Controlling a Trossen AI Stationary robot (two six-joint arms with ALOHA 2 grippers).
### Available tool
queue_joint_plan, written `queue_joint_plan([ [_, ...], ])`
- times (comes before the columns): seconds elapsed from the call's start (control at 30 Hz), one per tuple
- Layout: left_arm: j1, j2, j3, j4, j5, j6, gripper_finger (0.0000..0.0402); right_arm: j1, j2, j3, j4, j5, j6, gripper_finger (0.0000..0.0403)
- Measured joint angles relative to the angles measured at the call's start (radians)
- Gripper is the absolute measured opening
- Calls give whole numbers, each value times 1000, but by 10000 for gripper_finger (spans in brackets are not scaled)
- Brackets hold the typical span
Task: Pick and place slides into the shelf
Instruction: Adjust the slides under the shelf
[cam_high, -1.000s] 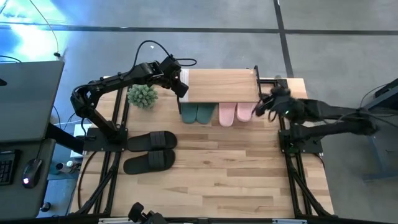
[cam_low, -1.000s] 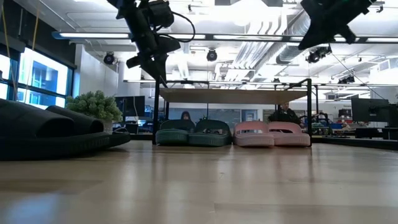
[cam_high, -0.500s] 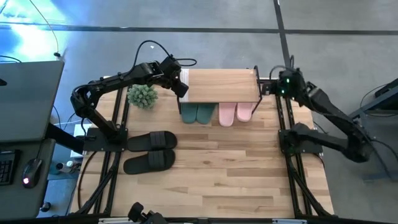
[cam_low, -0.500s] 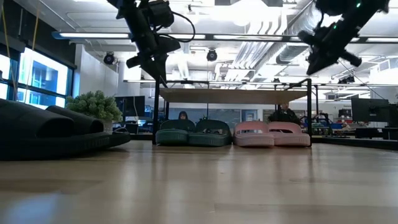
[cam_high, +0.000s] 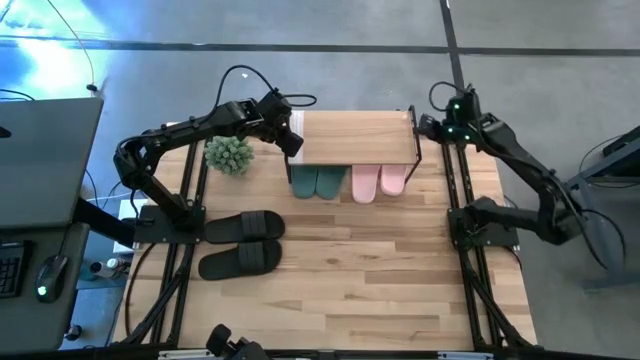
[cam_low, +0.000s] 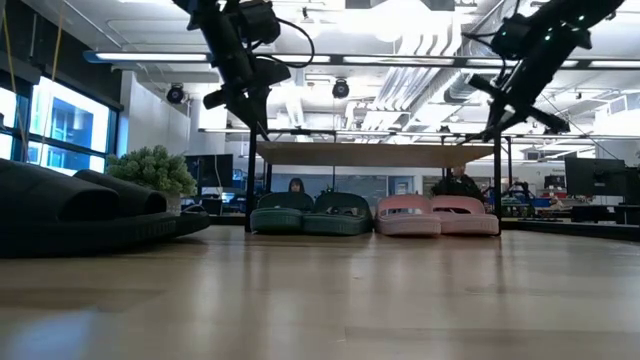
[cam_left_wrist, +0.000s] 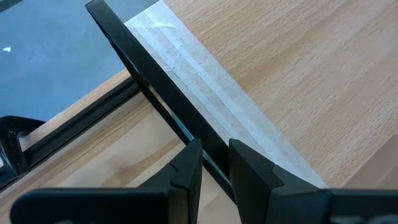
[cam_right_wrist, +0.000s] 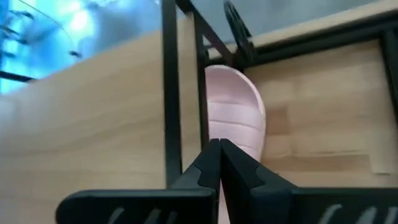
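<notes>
The shelf (cam_high: 356, 138) stands at the far middle of the table, on thin black legs. Under it sit the dark green slides (cam_high: 317, 182) and the pale pink slides (cam_high: 378, 181), soles on the table. The black slides (cam_high: 240, 241) lie on the table at the left. My left gripper (cam_high: 295, 146) is shut on the shelf's left end. My right gripper (cam_high: 427, 126) hangs shut beside the shelf's far right corner, with a pink slide (cam_right_wrist: 234, 112) showing beyond its fingers. Whether it touches the shelf, I cannot tell. My left gripper pinches the black metal bar (cam_left_wrist: 186, 127) along the left edge of the shelf's top between its two fingers. The fingers slant down from the table's left and lie across the bar. The shelf stands level with its legs on the table.
A small potted plant (cam_high: 229, 153) stands just left of the shelf, under my left arm. A dark desk with a keyboard and mouse (cam_high: 40, 270) lies beyond the table's left edge. The near half of the wooden table (cam_high: 350, 290) is bare wood but for a black slide at the left.
My right gripper has swung from the shelf's near right corner toward the table's far edge, rolling as it went, and now hangs at the shelf's far right corner, still shut. The shelf and the slides have kept still.
</notes>
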Motion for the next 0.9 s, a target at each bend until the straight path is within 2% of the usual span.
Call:
queue_joint_plan([
  [0.33, 0, 0, 0, 4, 0, 3, 67, 11, 105, 0, 131, 168, 179, 0],
  [0.53, 0, 0, 0, 5, 0, 4, 67, -29, 189, 10, 168, 168, 269, 0],
  [0.77, 0, 0, -1, 19, -4, 23, 67, -4, 241, 10, 246, 350, 374, 0],
  [0.9, 0, 1, -1, 20, -4, 38, 67, 22, 267, 10, 286, 426, 331, 0],
])
